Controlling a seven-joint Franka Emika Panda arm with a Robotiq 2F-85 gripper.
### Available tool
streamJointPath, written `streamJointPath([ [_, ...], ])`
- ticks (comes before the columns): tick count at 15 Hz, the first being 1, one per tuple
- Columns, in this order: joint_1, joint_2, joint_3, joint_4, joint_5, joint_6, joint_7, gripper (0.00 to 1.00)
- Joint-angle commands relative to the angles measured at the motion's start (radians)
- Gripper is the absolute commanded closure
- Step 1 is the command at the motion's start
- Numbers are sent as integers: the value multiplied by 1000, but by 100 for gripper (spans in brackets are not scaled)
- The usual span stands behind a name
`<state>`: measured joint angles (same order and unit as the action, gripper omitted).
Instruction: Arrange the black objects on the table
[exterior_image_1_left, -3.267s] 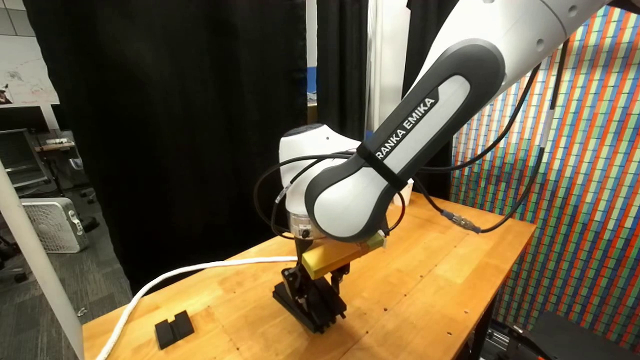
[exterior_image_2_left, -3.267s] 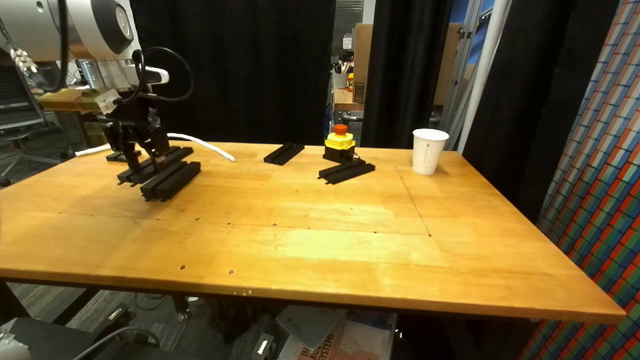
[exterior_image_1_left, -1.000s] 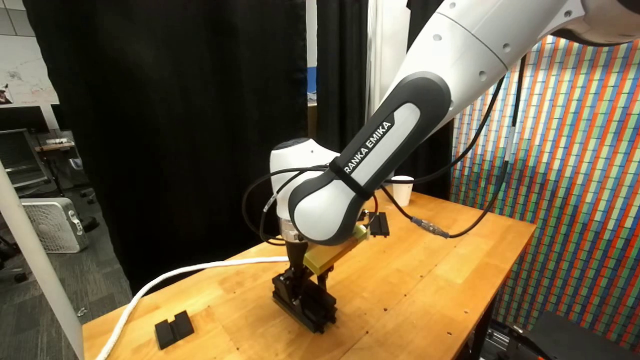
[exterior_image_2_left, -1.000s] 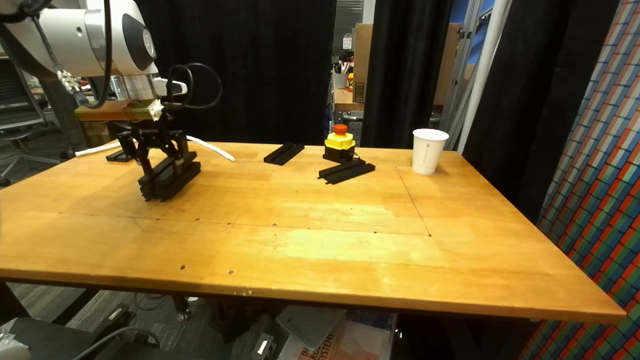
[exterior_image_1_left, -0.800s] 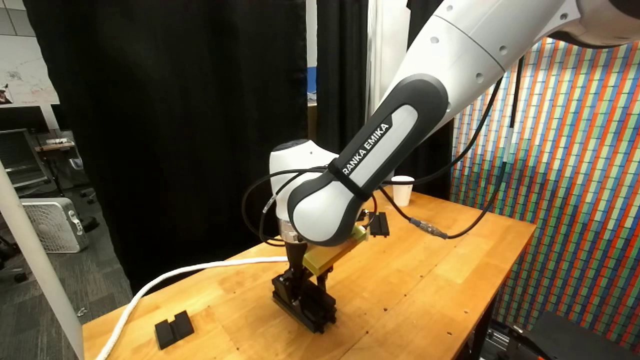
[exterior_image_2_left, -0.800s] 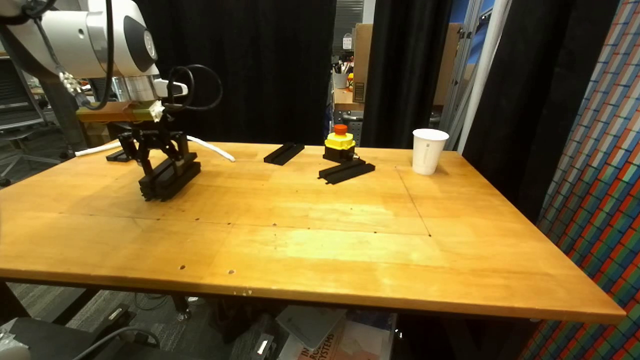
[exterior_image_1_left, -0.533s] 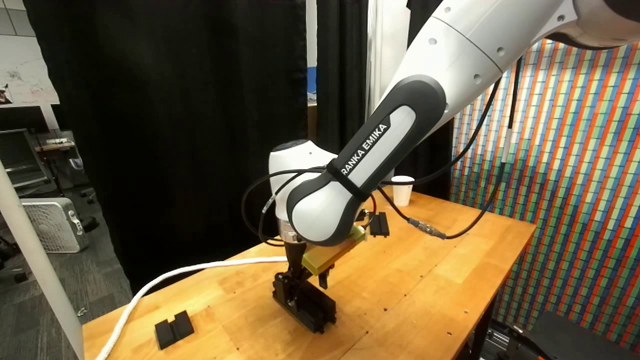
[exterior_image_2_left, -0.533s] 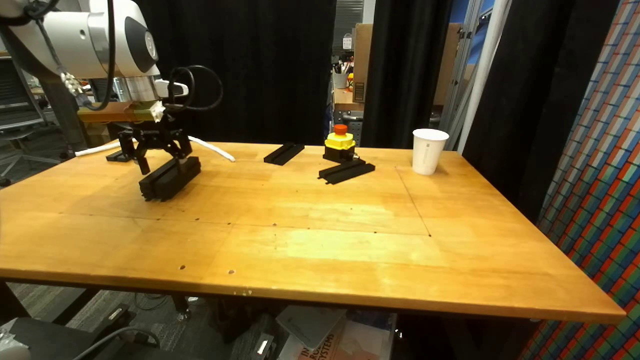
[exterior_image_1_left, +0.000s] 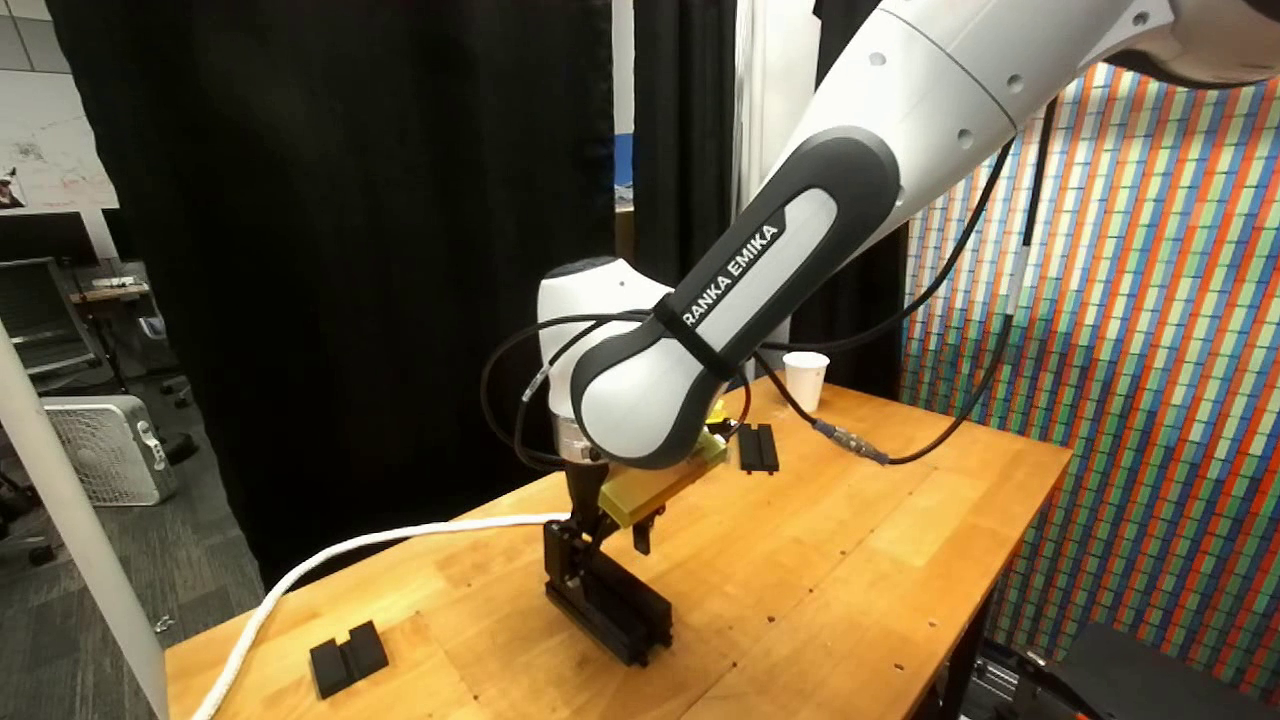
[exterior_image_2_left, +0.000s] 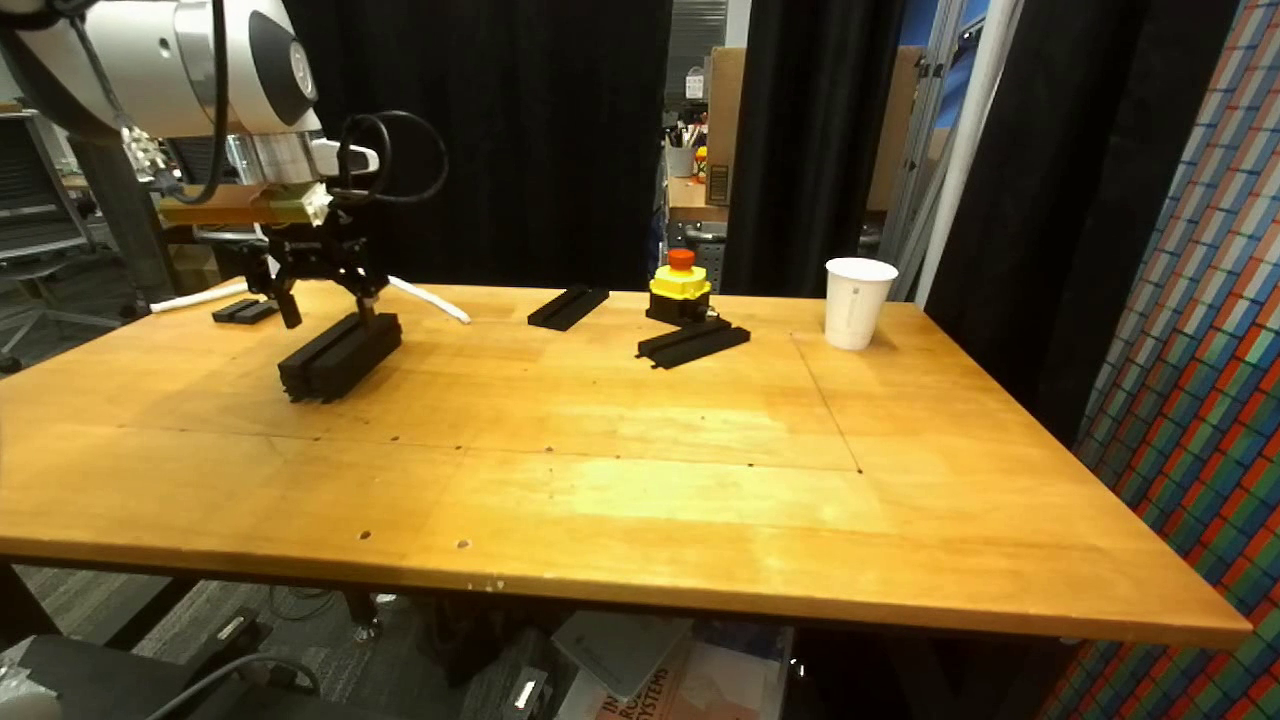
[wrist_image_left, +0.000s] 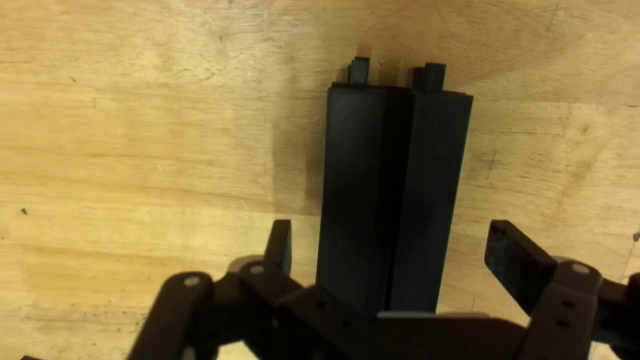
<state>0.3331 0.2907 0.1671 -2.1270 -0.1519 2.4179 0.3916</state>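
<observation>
Grooved black pieces lie stacked (exterior_image_2_left: 340, 360), one on another with their sides nearly flush, on the wooden table. My gripper (exterior_image_2_left: 329, 308) is just above this stack, its jaws wide apart and holding nothing. In the wrist view, the fingers (wrist_image_left: 278, 245) stand on either side of the stack's grooved top piece (wrist_image_left: 355, 190), with bare wood showing between. A short black piece (exterior_image_1_left: 348, 660) lies apart from the stack in both exterior views. Farther off are a black piece (exterior_image_2_left: 568, 307) near the back edge and another black piece (exterior_image_2_left: 693, 343) with end tabs.
A yellow emergency stop (exterior_image_2_left: 680, 283) with a red button stands right behind the tabbed piece. The white cup (exterior_image_2_left: 858, 300) is farther along the table. A white cable (exterior_image_1_left: 400, 530) runs along the back edge, and black curtains hang behind.
Earlier my gripper held a black piece beside the others, then brought it onto the stack. Over the last second the fingers opened and the gripper rose slightly; the stack stayed put.
</observation>
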Motion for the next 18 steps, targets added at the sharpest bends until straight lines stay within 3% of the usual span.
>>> streamJointPath([
  [1, -29, -113, -21, -36, 13, -31, 7, 0],
  [8, -195, -187, -130, -69, 40, -38, -5, 0],
  [12, -292, -125, -191, -17, 77, -42, -51, 0],
  [18, -368, -2, -216, 79, 193, -51, -130, 0],
])
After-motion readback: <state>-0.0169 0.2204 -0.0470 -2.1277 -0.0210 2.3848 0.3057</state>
